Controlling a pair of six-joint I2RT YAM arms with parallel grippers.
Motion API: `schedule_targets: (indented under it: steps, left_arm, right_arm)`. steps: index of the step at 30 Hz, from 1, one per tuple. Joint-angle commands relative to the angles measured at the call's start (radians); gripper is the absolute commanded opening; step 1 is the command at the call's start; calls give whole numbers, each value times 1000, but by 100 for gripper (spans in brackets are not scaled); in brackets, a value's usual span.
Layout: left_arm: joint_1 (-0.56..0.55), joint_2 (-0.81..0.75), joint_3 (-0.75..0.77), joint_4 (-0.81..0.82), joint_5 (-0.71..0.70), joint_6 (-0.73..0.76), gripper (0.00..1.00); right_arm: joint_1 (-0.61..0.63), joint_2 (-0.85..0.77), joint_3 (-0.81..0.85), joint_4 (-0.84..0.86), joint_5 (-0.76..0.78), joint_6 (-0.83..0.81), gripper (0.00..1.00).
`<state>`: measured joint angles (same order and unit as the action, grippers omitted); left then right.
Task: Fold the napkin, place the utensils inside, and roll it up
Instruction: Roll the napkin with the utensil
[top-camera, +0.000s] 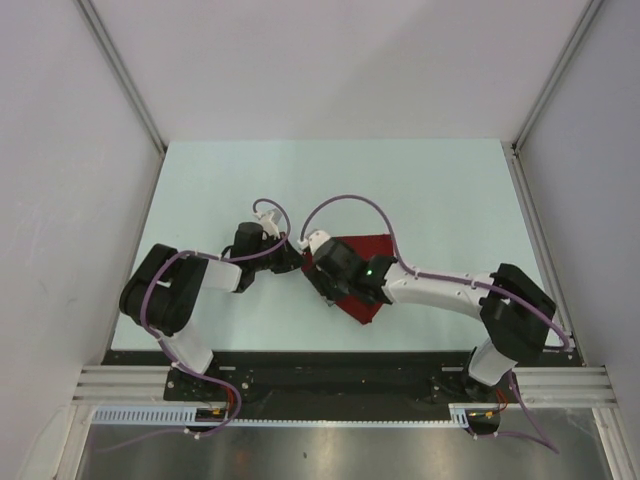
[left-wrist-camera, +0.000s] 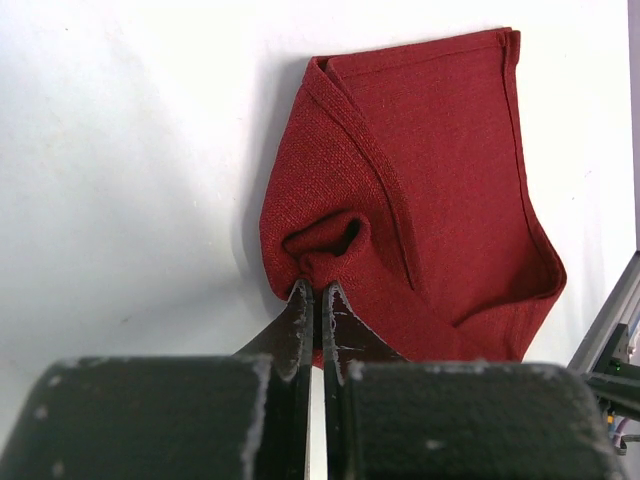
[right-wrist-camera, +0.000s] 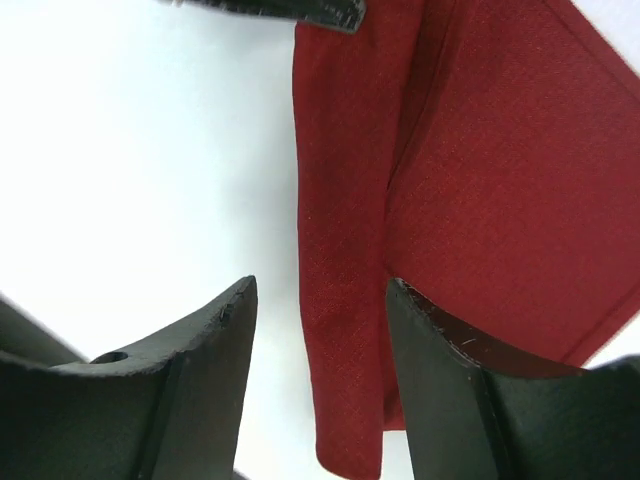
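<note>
The dark red napkin lies folded in the middle of the table, partly under my right arm. In the left wrist view the napkin has a rolled, bunched end at its near corner. My left gripper is shut on that corner; it sits at the napkin's left edge. My right gripper is open over the napkin, straddling a rolled edge between its fingers. It also shows in the top view.
The pale table is walled by white panels on three sides. A metal rail runs along the near edge by the arm bases. The left gripper's fingertip shows at the top of the right wrist view.
</note>
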<state>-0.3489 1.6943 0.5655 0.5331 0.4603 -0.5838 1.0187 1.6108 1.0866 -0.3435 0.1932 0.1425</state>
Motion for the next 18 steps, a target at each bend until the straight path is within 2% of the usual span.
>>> schedule_targets:
  steps: [1,10,18]
  left_arm:
    - [-13,13,13,-53,51,9,0]
    - [-13,16,7,-39,61,1,0]
    - [-13,18,7,-36,66,-1,0]
  right_arm:
    - [102,43,-22,66,288,-67,58]
    - [136,153,-1,89,269,-129,43]
    - [109,215,-4,98,227,-130,39]
